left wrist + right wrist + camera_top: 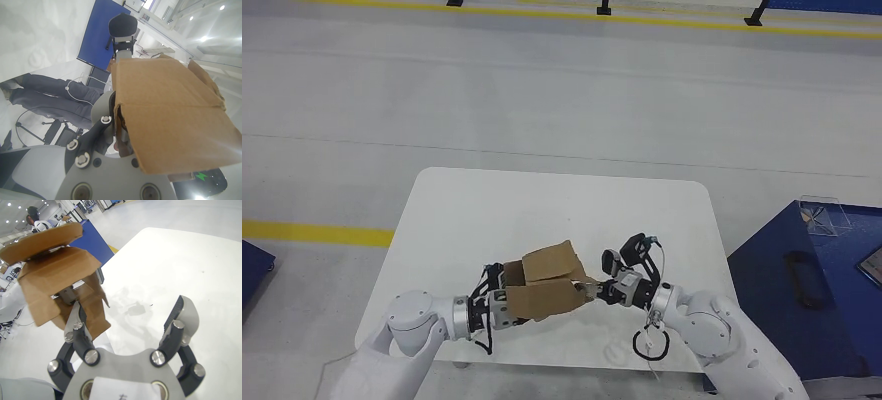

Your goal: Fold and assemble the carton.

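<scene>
Grips carton (547, 283) with left gripper (497, 300) above table's (542, 200) near edge; holds right gripper (129, 303) spread wide, one finger (75, 313) at a flap (95, 315). Should steady the hold and press flap squarely along crease.

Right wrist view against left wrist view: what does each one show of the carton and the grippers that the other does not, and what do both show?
Only the right wrist view: the right gripper, open, with one finger close by a flap of the carton, the carton's open end, and the white table underneath. Only the left wrist view: the carton's broad creased panel, lying across the left gripper, which grips one wall. Both: the brown carton with loose flaps.
</scene>
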Robot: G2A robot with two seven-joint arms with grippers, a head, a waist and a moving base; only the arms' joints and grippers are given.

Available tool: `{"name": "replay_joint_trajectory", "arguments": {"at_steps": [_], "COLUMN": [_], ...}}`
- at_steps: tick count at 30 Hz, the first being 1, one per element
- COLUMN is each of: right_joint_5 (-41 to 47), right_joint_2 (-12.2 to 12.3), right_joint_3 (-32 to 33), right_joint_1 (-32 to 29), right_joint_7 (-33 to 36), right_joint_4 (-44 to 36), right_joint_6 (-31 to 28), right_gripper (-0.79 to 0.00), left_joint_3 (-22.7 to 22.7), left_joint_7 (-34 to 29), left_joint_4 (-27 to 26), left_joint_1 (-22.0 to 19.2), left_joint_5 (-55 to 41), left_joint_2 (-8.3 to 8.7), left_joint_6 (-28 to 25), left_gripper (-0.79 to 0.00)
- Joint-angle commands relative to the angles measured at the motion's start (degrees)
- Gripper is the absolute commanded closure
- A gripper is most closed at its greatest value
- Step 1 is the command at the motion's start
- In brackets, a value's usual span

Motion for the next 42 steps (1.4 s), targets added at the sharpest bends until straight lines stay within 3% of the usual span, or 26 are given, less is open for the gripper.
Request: {"name": "replay_joint_trajectory", "arguments": {"at_steps": [1,10,23,42], "right_joint_5": [-0.05,-2.28,-2.46,-3.54], "right_joint_2": [0.12,0.05,0.01,-0.96], "right_joint_3": [0.60,0.43,3.48,1.95], "right_joint_1": [-0.76,-2.68,-1.97,0.37], "right_joint_7": [0.31,0.74,0.24,-0.01], "right_joint_4": [-1.16,-5.16,-1.72,1.65], "right_joint_6": [-0.20,0.41,1.24,2.54], "right_gripper": [-0.785,-0.785,-0.785,-0.785], "left_joint_3": [-0.03,0.41,1.16,2.46], "left_joint_7": [0.47,1.95,2.35,-2.39], "left_joint_4": [0.48,1.46,1.63,-3.90], "left_joint_1": [-0.20,-1.12,-1.05,1.38], "left_joint_5": [-0.47,-1.61,-2.84,1.45], "left_joint_2": [0.01,0.05,0.15,1.03], "left_joint_6": [0.35,1.11,-0.42,-6.82], "left_gripper": [0.000,0.000,0.000,0.000]}}
